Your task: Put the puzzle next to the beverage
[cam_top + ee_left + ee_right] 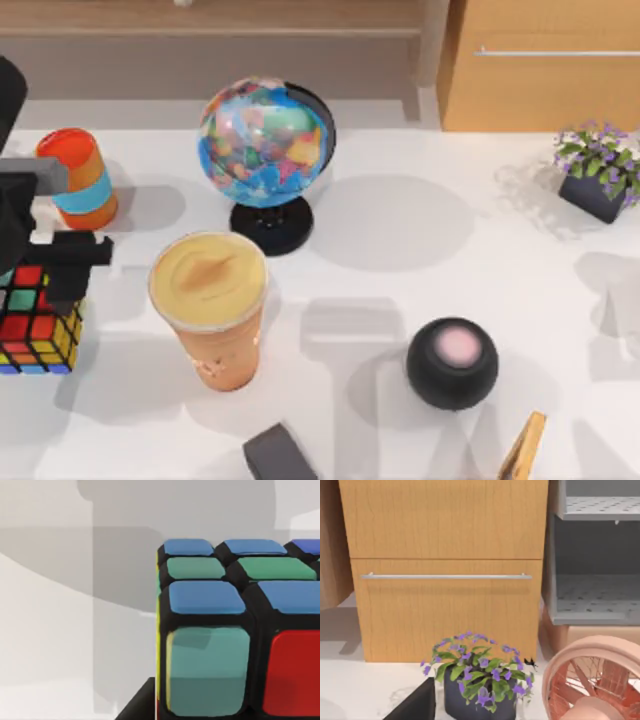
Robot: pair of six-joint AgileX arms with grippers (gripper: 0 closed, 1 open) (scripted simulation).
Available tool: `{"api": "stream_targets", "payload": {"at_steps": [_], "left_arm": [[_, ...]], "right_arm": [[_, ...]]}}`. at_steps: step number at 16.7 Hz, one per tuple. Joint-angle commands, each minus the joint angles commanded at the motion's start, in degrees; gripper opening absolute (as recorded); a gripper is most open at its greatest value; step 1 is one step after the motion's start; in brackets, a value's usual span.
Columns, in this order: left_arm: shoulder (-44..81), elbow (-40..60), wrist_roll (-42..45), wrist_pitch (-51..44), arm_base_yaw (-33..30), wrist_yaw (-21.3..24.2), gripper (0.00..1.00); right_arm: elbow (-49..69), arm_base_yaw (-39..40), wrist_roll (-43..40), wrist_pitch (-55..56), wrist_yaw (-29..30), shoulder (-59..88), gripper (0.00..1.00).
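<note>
A: Where was the puzzle (35, 320)?
B: At the table's (420, 250) far left edge, near the front. A squared cube, black grid, glossy tiles of red, green, yellow and blue. The left wrist view had it close up: blue, teal-green and red squares with rounded corners.

A: And the left gripper (50, 262)?
B: Right over the cube's top, black and blocky. It seemed to touch the upper face, but I couldn't tell how its fingers stood, or whether they had hold of it.

A: The beverage (212, 310)?
B: Just right of the cube, apart from it. A tall, clear, tapering cup of orange-tan drink, with a wide, smooth, creamy round top.

A: Other items?
B: A round globe (265, 140) on a black disc foot stood behind the cup. A small orange can (80, 178) with a blue band stood at back left. A matte black sphere (452, 362) with a pink top lay right of the cup, and purple flowers (600, 170) in a dark pot stood at far right, before a wood-grain drawer (445, 580) with a thin metal handle.

A: Right arm?
B: Parked; its wrist view took in the flowers and a pink wire-grilled fan (595, 680).
</note>
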Motion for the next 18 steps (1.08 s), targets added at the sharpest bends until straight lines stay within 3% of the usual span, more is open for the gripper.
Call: {"api": "stream_targets", "payload": {"at_steps": [17,18], "left_arm": [[3.2,-3.4,-0.5,4.6,-1.6,0.5,0.0],[3.2,-3.4,-0.5,4.6,-1.6,0.5,0.08]], "right_arm": [[0.0,0.0,0.0,0.0,0.0,0.0,1.0],[0.0,0.0,0.0,0.0,0.0,0.0,1.0]]}}
